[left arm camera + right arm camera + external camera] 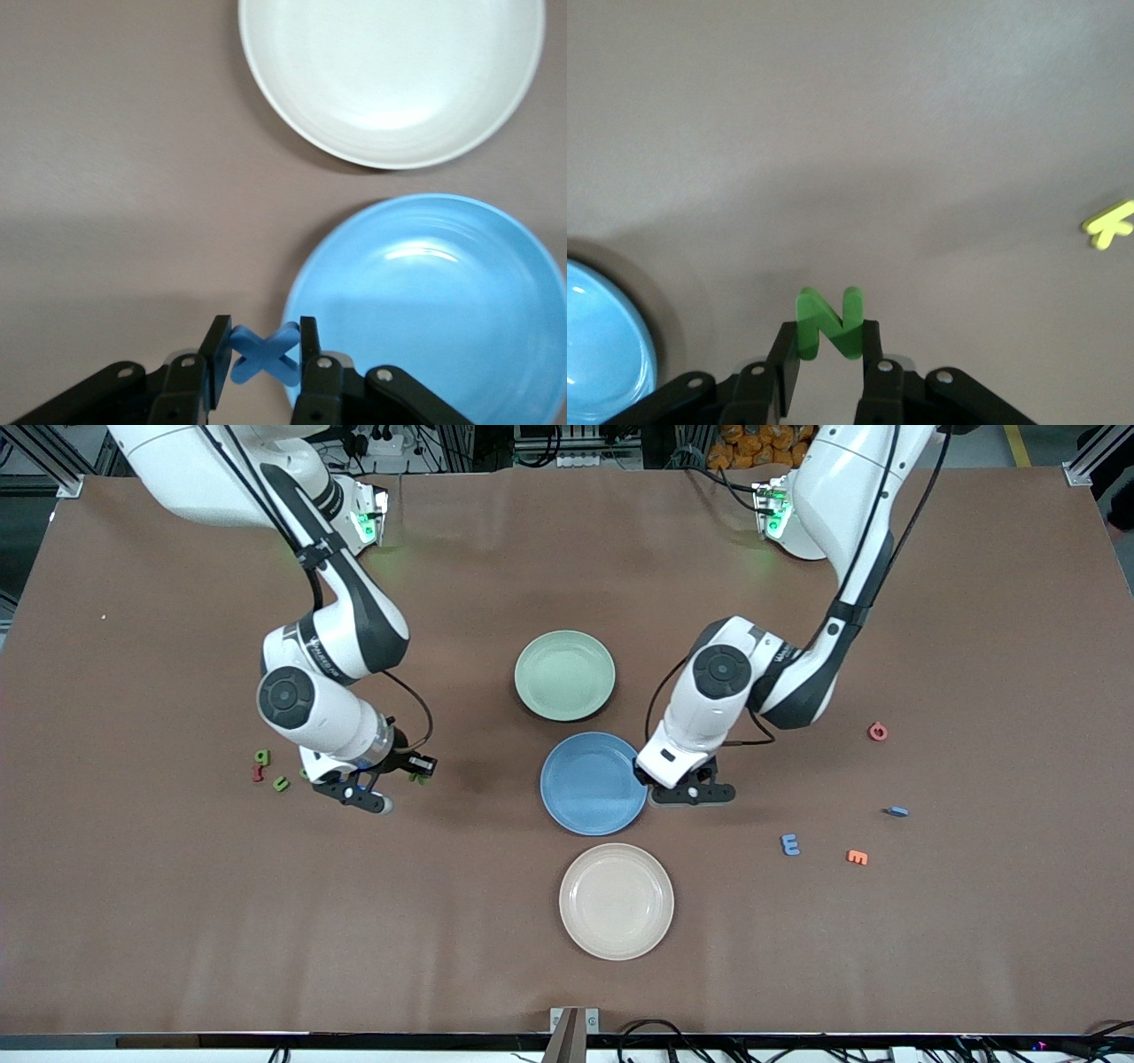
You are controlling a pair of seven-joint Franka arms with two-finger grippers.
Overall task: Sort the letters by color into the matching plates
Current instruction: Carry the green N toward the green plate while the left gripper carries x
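Left wrist view shows the left gripper (pixel 265 354) pinching a blue X (pixel 264 352) just beside the blue plate (pixel 443 301), at its 9 o'clock, likely ready to drop it in. The right gripper (pixel 830 354) squeezes a green N (pixel 829 323) over bare table. I see other letters on the table.

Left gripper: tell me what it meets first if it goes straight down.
Probably the rim of the blue plate or bare table beside it: the left gripper, fingers shut on the blue X, sits at that edge.
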